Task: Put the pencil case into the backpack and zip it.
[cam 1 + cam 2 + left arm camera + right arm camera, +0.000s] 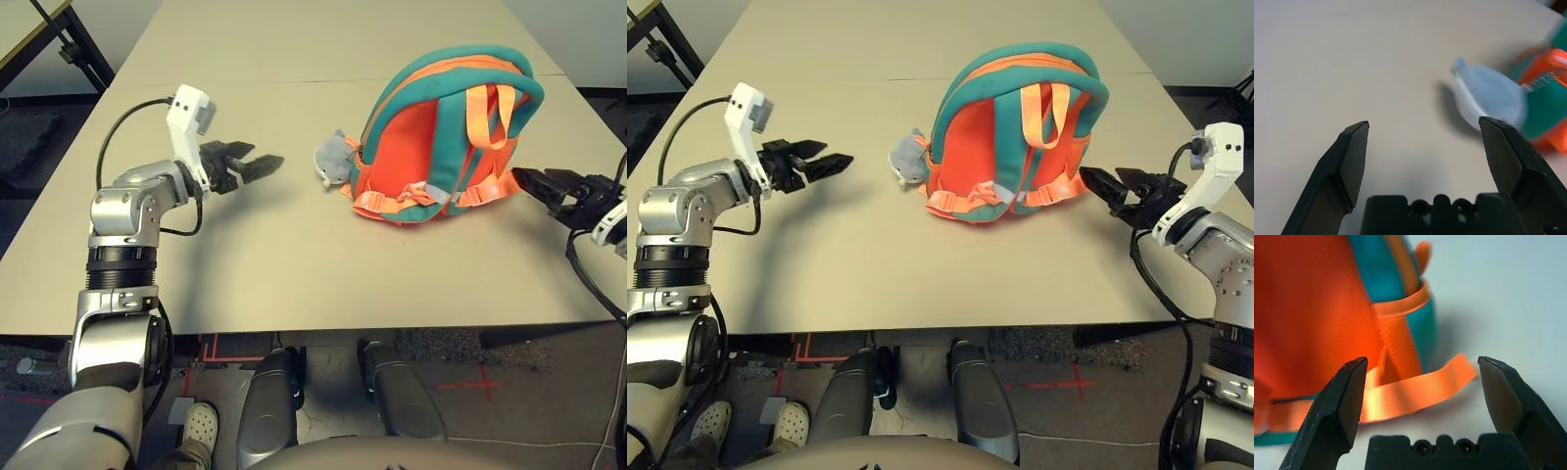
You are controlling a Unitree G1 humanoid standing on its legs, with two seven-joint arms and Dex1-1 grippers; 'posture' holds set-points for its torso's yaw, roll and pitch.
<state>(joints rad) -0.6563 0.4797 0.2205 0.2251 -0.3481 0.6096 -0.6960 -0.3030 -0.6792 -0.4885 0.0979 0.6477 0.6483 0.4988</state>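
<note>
Roughly between spread grippers, backpack (443, 137) untouched

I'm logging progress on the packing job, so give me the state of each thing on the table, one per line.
backpack: standing on the table, strap side toward me, untouched
plush toy: lying on the table at the backpack's left side
left gripper: open, empty, left of the toy
right gripper: open, empty, beside the backpack's right strap
</note>
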